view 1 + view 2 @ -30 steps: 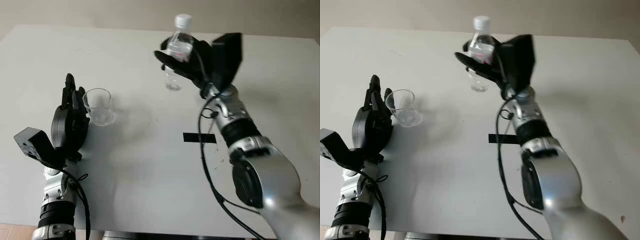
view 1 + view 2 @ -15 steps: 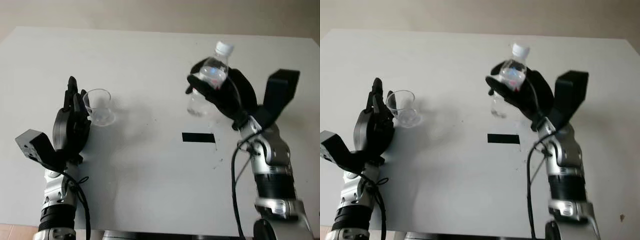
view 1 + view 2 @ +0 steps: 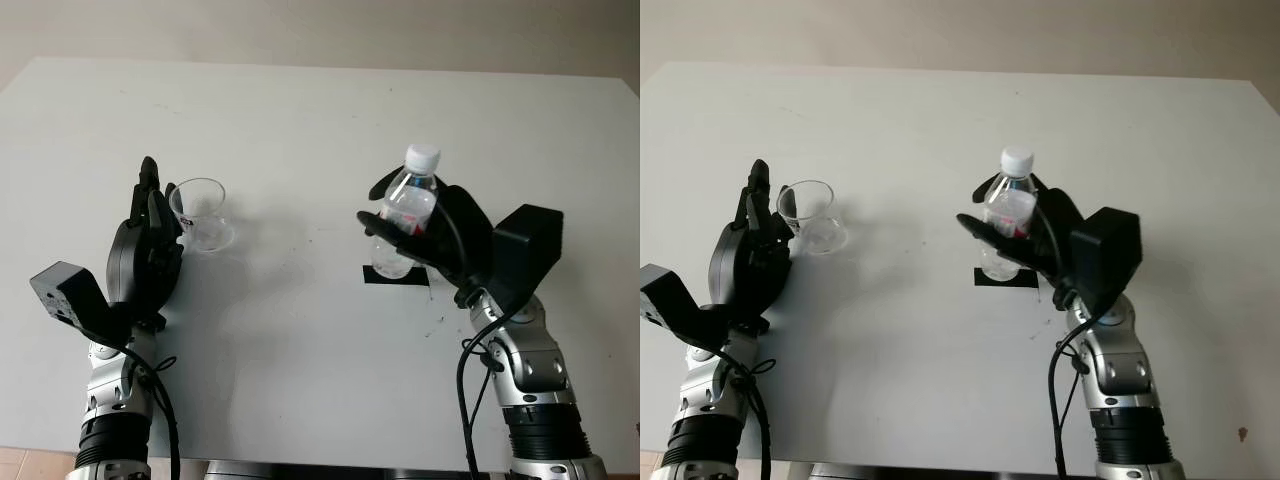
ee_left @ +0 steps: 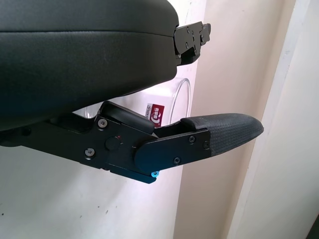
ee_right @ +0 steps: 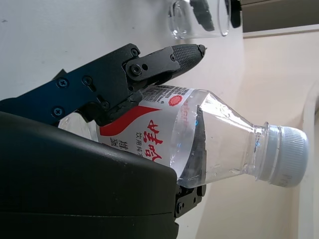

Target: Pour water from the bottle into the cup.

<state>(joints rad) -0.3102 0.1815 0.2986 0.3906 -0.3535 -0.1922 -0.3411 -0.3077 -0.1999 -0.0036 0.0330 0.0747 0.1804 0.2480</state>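
My right robot hand wraps its fingers around the capped bottle, upright above the black mark on the desk. My left robot hand is open just beside the empty cup

Clear glossy plastic bottle with white ribbed cap, clear cup, matt white table

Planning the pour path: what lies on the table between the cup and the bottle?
Nothing: in the left eye view the white table is bare between the cup and the bottle held by the right hand.
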